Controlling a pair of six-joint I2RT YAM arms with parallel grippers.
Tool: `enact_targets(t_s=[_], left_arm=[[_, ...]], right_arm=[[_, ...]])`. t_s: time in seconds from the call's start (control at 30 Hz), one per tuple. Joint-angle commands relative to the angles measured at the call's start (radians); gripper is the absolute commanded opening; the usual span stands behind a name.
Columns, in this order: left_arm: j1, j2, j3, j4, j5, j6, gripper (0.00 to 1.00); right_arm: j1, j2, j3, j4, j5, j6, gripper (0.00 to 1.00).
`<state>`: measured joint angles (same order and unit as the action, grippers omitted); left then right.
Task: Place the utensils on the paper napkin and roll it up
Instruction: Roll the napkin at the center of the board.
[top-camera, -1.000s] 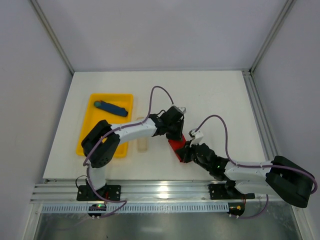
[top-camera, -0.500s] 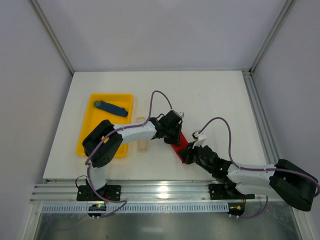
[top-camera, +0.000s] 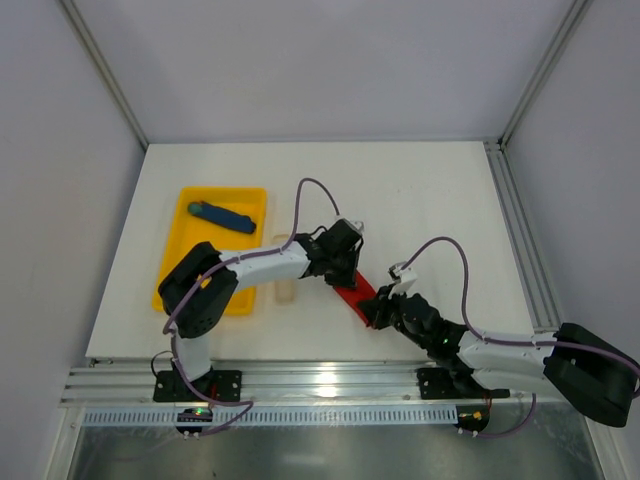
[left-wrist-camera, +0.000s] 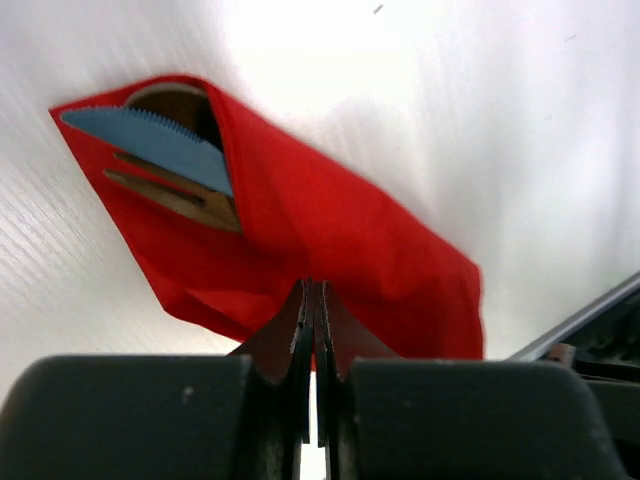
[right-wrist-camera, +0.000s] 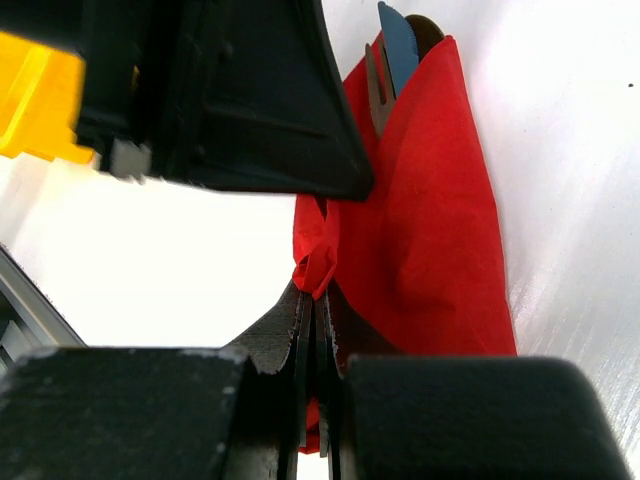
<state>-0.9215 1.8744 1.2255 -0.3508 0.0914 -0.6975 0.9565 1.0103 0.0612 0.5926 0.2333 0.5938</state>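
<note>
Right claw (right-wrist-camera: 318, 300) tight on napkin (right-wrist-camera: 430, 230)

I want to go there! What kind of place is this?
Probably a robot lab bench: left arm and right arm bolted to a metal rail, plain panels around the white table, a practice paper napkin.

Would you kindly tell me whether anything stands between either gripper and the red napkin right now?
Nothing visible does. The left gripper, shut, meets the napkin at its near edge, and the right gripper is shut on a bunched fold of it. The utensils sit inside the roll, poking from one open end.
</note>
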Motion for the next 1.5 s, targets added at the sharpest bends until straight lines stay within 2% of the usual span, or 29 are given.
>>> enact_targets(t_s=[0.0,0.1,0.27,0.47,0.83,1.03,1.47], left_arm=[[0.001,-0.072,0.09,-0.033,-0.038,0.019,0.03],[0.001,-0.055,0.141,-0.074,-0.061,0.027,0.03],[0.003,-0.04,0.167,-0.045,-0.068,0.026,0.03],[0.003,0.049,0.229,-0.077,-0.067,0.042,0.02],[0.003,0.132,0.163,-0.028,-0.091,0.059,0.01],[0.003,0.1,0.083,0.026,-0.148,0.064,0.0],[0.003,0.012,0.089,0.024,-0.186,0.059,0.02]], right_arm=[[0.005,-0.004,-0.014,0.095,0.023,0.017,0.04],[0.005,-0.032,-0.011,0.073,0.034,0.017,0.04],[0.005,-0.035,-0.012,0.07,0.034,0.017,0.04],[0.005,-0.018,-0.015,0.088,0.028,0.023,0.04],[0.005,-0.101,-0.057,0.069,0.127,0.083,0.04],[0.004,-0.141,-0.093,0.038,0.193,0.129,0.04],[0.005,0.116,-0.034,0.203,0.078,0.141,0.04]])
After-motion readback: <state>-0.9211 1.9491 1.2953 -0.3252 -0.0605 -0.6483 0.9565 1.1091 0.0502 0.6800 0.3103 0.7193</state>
